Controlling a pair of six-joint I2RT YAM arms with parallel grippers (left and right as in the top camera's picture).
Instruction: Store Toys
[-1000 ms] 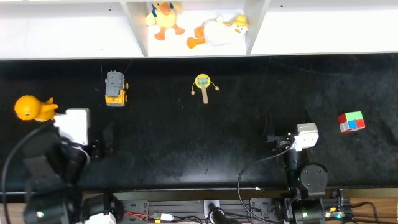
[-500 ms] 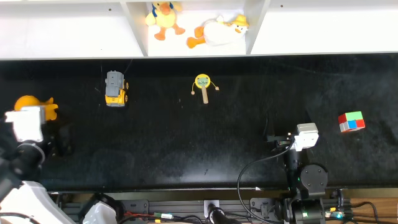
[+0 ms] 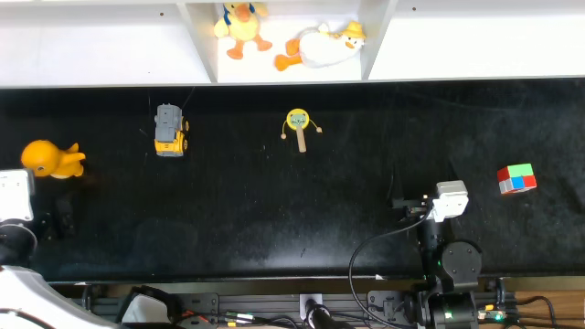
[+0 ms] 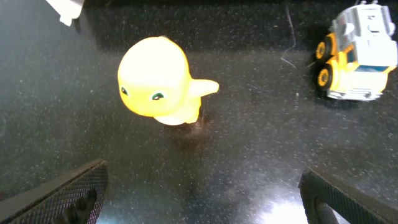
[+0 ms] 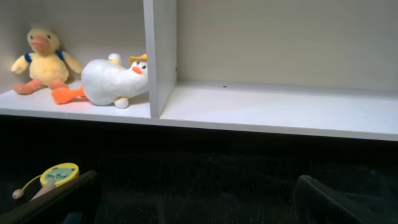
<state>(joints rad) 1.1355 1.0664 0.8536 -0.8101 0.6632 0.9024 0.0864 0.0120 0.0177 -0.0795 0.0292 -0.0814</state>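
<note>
Mostly cropped: left fingers [image 4: 74, 193] apart near rubber duck [image 4: 163, 81]; right fingers [image 5: 56, 196] apart, tips in view; truck [image 4: 357, 53] partly cropped.

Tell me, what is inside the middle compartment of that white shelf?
A yellow plush duck sitting upright and a white plush duck lying on its side. Anything behind their bodies is hidden.

Two arms, right pulled in near its base, left reaching out to the far left
Left gripper [image 4: 205, 202] tilts downward, fingers spread wide; right gripper [image 5: 199, 208] points level and forward, likewise parted.
</note>
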